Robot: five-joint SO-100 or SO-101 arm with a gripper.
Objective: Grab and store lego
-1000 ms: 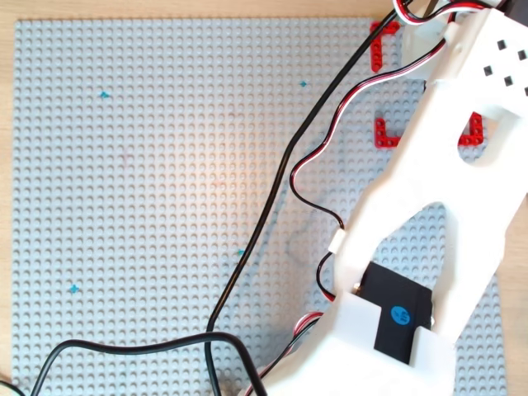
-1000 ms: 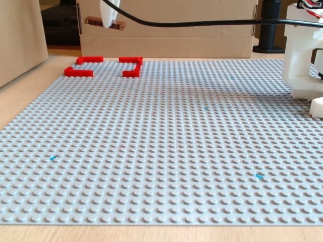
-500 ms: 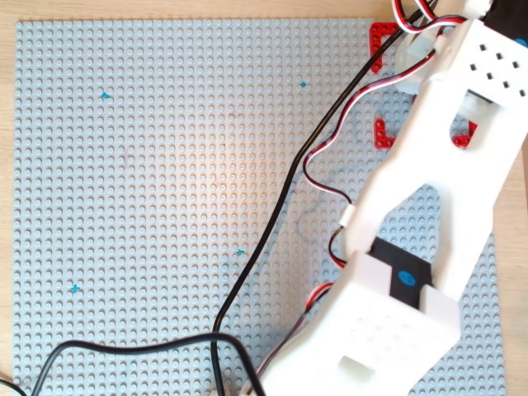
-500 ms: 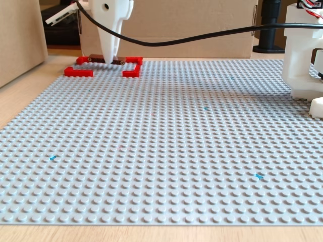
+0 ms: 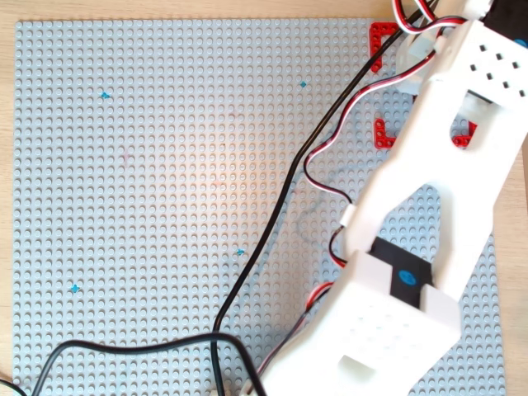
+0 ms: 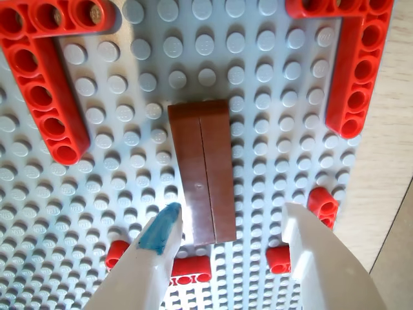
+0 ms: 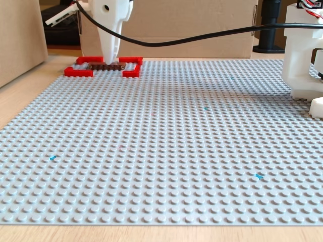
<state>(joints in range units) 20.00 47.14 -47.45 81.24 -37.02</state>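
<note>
The lego point(image 6: 206, 171) is a long reddish-brown brick with a lengthwise groove. It lies flat on the grey baseplate point(image 6: 116, 213), inside a frame of red L-shaped corner pieces point(image 6: 42, 77) point(image 6: 358, 64). My gripper point(image 6: 231, 216) is open, with its jaws on either side of the brick's near end. The blue-taped left fingertip point(image 6: 161, 229) is right beside the brick, and the right fingertip point(image 6: 300, 232) stands apart from it. In the fixed view the gripper point(image 7: 112, 59) points down at the lego point(image 7: 103, 66) at the far left. In the overhead view the arm point(image 5: 437, 165) hides the brick.
The large baseplate point(image 5: 165, 206) covers most of the table. A black cable point(image 5: 272, 223) and red-white wires point(image 5: 318, 165) trail over it. Red corners point(image 5: 381, 132) show beside the arm. A cardboard box point(image 7: 166, 25) stands behind the plate. The arm's white base point(image 7: 303, 55) is at the right.
</note>
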